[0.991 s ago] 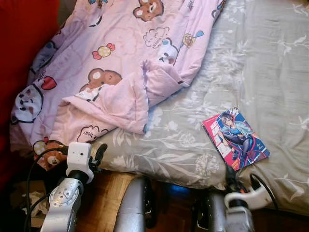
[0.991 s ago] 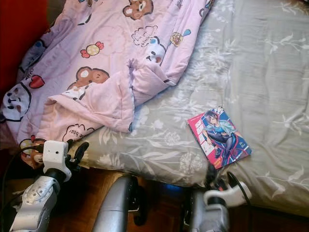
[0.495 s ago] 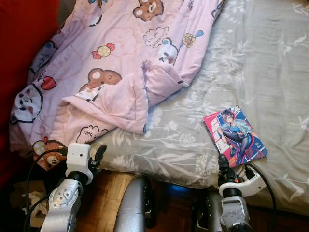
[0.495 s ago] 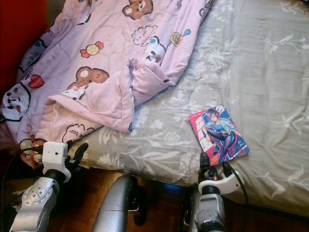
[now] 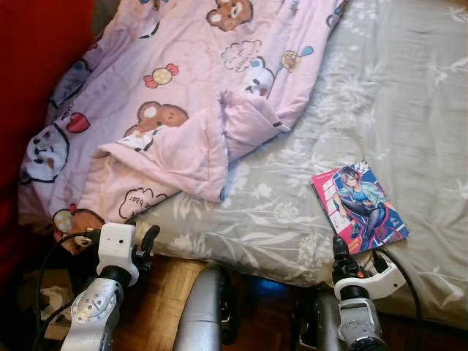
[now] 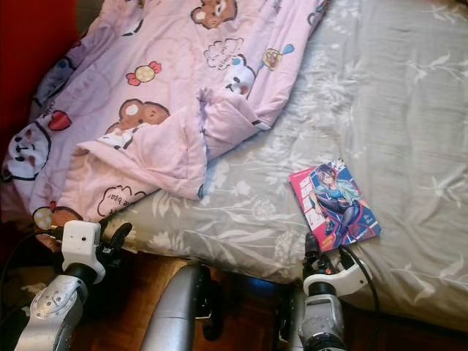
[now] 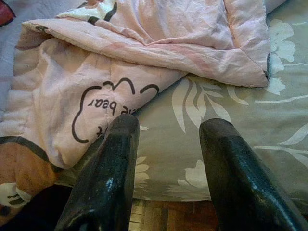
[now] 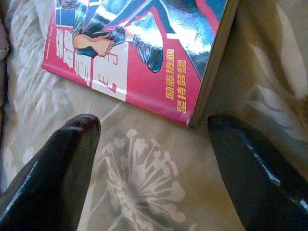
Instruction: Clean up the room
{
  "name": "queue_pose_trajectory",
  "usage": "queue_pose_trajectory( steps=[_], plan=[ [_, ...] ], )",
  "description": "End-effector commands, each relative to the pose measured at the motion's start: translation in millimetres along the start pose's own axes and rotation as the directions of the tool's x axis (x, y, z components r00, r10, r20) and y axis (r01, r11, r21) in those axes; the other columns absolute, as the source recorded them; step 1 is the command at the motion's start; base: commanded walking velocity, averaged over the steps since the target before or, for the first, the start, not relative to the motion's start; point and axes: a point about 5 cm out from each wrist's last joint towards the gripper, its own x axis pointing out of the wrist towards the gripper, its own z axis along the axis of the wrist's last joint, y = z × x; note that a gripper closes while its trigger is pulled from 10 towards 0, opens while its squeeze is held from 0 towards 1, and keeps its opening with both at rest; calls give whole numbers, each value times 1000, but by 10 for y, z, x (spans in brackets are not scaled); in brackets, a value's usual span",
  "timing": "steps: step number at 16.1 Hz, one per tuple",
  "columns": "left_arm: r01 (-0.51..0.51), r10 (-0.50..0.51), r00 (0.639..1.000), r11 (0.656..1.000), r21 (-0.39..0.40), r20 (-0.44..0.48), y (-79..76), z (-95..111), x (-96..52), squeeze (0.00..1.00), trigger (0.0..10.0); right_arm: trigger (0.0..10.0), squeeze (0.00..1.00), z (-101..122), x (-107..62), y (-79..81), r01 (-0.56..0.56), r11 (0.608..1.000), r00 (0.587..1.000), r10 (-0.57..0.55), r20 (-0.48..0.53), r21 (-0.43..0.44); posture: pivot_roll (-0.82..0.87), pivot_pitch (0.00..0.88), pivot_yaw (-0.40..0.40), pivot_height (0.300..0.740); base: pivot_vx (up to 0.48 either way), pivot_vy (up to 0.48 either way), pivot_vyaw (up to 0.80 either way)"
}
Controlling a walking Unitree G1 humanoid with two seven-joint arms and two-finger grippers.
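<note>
Black fingers of the right gripper spread apart just short of the comic book, seemingly not touching it.

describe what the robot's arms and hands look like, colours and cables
Both arms are silver metal. The left hand and right hand each have a white housing, looping black cables and two long, glossy black fingers, rounded at the tips.

This is a bedroom in a home: a bed spread with a grey-green sheet printed with pale leaves and flowers takes up most of the scene. A rumpled pink children's quilt (bears, pandas and sweets on it) lies over its left side, and a manga book rests near the right. Wooden parquet floor shows along the near edge of the bed.
</note>
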Motion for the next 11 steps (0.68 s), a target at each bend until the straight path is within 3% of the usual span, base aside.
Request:
queue_pose_trajectory(
  steps=[1, 5, 11],
  plan=[
    [-13, 14, 999, 1000, 12, -47, 70, -82, -99, 0, 10000, 10000, 0, -71, -75, -104, 61, 997, 998, -60, -22, 39, 289, 414, 154, 645, 0, 0, 0],
    [-11, 12, 999, 1000, 23, -53, 88, -79, -140, 0, 10000, 10000, 0, 4, 12, -34, 60, 997, 998, -60, 2, 56, 306, 431, 163, 645, 0, 0, 0],
    [-5, 7, 998, 999, 37, -64, 96, -74, -239, 0, 10000, 10000, 0, -3, -29, -123, 119, 989, 993, -119, -6, 91, 329, 462, 176, 645, 0, 0, 0]
  ],
)
